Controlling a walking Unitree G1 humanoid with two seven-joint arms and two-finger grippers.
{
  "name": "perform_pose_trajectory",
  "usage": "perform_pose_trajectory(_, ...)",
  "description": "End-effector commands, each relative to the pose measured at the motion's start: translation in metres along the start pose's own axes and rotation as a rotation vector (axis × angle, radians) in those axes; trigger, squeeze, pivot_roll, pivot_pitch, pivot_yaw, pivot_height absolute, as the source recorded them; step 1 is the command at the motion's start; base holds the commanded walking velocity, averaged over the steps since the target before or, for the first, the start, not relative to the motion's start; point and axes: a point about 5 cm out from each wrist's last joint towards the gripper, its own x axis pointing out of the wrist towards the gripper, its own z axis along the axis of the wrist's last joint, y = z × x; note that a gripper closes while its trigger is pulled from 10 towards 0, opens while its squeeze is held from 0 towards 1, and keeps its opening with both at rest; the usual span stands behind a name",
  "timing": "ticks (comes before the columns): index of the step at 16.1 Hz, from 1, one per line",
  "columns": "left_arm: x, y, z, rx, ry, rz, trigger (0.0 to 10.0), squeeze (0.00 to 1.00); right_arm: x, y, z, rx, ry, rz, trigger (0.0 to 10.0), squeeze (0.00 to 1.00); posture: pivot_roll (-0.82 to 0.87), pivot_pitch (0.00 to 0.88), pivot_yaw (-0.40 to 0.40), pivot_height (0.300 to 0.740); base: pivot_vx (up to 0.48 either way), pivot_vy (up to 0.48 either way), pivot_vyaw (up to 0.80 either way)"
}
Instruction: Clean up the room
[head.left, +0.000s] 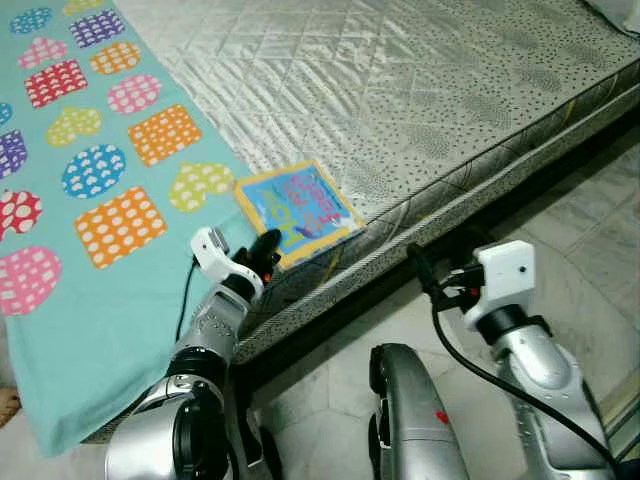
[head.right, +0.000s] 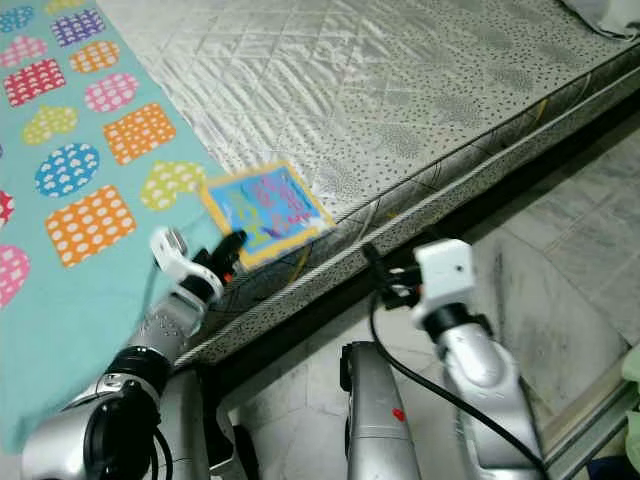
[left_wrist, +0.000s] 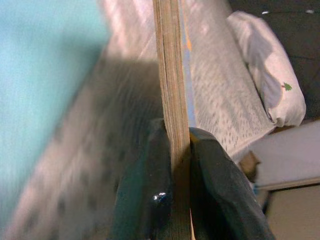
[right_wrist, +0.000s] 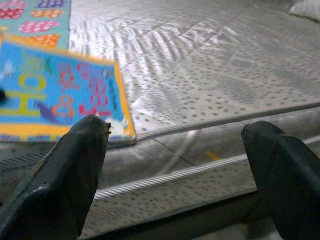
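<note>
In the left eye view, a thin square book (head.left: 298, 214) is held tilted over the near edge of the grey quilted mattress (head.left: 420, 90), just beside the turquoise sheet (head.left: 90, 250) with its dotted hearts and squares. Its cover is blue with a yellow border and bright, child-like lettering. The left gripper (head.left: 268, 248) is at the book's 7 o'clock corner, clamped on it. The right gripper (head.left: 425, 270) hangs off the mattress, at about 4 o'clock from the book, above the pale tiled floor (head.left: 590, 230).

The left wrist view sees the book (left_wrist: 173, 90) edge-on, its thick brown board pinched between both black fingers (left_wrist: 145, 190); a white pillow (left_wrist: 267, 75) lies far off.

In the right wrist view, the fingers (right_wrist: 65, 175) stand wide apart, with the book (right_wrist: 60, 95) at 10 o'clock over the mattress edge.
</note>
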Motion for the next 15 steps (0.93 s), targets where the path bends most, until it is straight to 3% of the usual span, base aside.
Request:
perform_pose_trajectory(1,-0.005,0.005,0.02,0.129,-0.076,0.014,0.0,0.0,0.002,0.006,-0.005,0.007,0.009,0.006,10.0,0.0,-0.21,0.138,0.091,0.554,0.0,0.0,0.0)
perform_pose_trajectory(2,-0.006,-0.008,0.036,0.271,-0.144,-0.049,0.0,0.0,0.009,0.014,-0.007,0.032,-0.004,0.016,10.0,0.0,-0.18,0.119,0.09,0.554,0.0,0.0,0.0)
perform_pose_trajectory(5,-0.018,-0.024,0.052,0.457,-0.23,-0.099,0.0,0.0,0.02,0.02,-0.007,0.088,-0.019,-0.009,10.0,0.0,-0.14,0.098,0.105,0.554,0.0,0.0,0.0)
perform_pose_trajectory(7,-0.042,-0.034,0.052,0.572,-0.261,-0.108,0.0,0.0,0.029,0.02,-0.009,0.198,0.02,-0.105,10.0,0.0,-0.13,0.081,0.133,0.554,0.0,0.0,0.0)
perform_pose_trajectory(9,-0.065,-0.029,0.046,0.636,-0.246,-0.055,0.0,0.0,0.036,0.031,0.003,0.282,-0.048,-0.077,10.0,0.0,-0.12,0.066,0.147,0.554,0.0,0.0,0.0)
perform_pose_trajectory(11,-0.076,-0.023,0.045,0.657,-0.238,-0.006,0.0,0.0,0.041,0.031,0.005,0.364,-0.067,-0.115,10.0,0.0,-0.1,0.05,0.156,0.554,0.0,0.0,0.0)
perform_pose_trajectory(12,-0.082,-0.019,0.038,0.653,-0.225,0.022,0.0,0.0,0.045,0.027,0.006,0.348,-0.073,-0.157,10.0,0.0,-0.09,0.048,0.155,0.554,0.0,0.0,0.0)
perform_pose_trajectory(14,-0.083,-0.022,0.027,0.653,-0.194,0.029,0.0,0.0,0.051,0.023,0.009,0.412,-0.091,-0.168,10.0,0.0,-0.08,0.05,0.149,0.558,0.0,0.0,0.0)
perform_pose_trajectory(15,-0.083,-0.024,0.025,0.66,-0.184,0.025,0.5,0.0,0.052,0.022,0.011,0.404,-0.101,-0.161,10.0,0.0,-0.08,0.05,0.148,0.568,0.0,0.0,0.0)
